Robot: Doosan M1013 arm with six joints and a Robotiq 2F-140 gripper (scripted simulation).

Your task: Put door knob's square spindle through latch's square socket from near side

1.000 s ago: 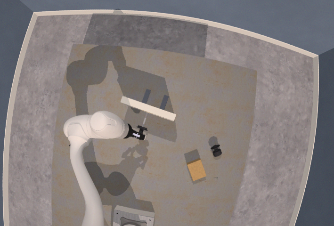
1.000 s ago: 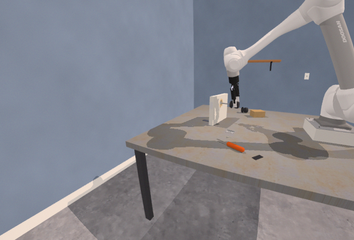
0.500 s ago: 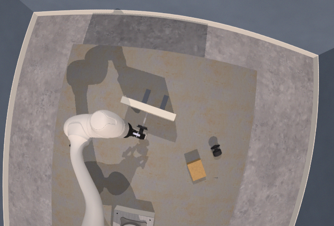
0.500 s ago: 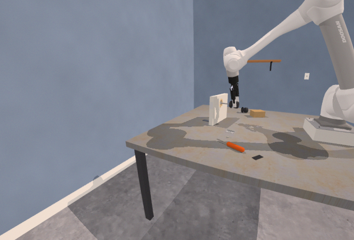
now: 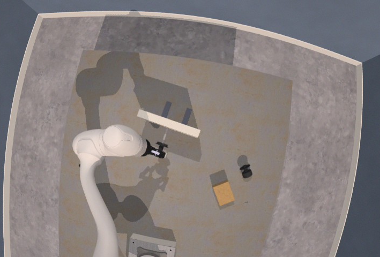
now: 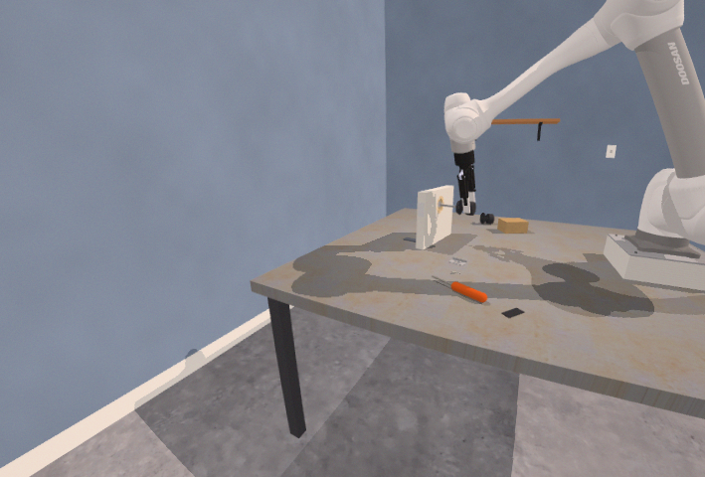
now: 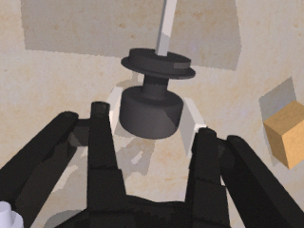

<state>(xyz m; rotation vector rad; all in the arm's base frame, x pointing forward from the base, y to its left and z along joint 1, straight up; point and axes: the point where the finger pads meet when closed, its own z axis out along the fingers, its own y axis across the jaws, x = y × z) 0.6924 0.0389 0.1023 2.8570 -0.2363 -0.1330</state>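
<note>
A pale wood panel (image 5: 168, 123) stands upright on the table; it also shows in the side view (image 6: 435, 216). My gripper (image 5: 159, 152) is shut on the dark door knob (image 7: 152, 109), its white finger pads on the knob's two sides. The knob's round plate (image 7: 159, 64) faces the panel, and the grey spindle (image 7: 171, 7) points at it. In the side view the spindle tip reaches the panel's face at the latch hole (image 6: 441, 206). The plate stands well apart from the wood. The socket itself is hidden in the wrist view.
A second dark knob (image 5: 245, 171) and an orange block (image 5: 223, 193) lie to the right. An orange-handled screwdriver (image 6: 467, 291), small screws (image 6: 456, 260) and a small black plate (image 6: 512, 312) lie nearer the table's front. The robot base (image 5: 152, 247) is at the bottom.
</note>
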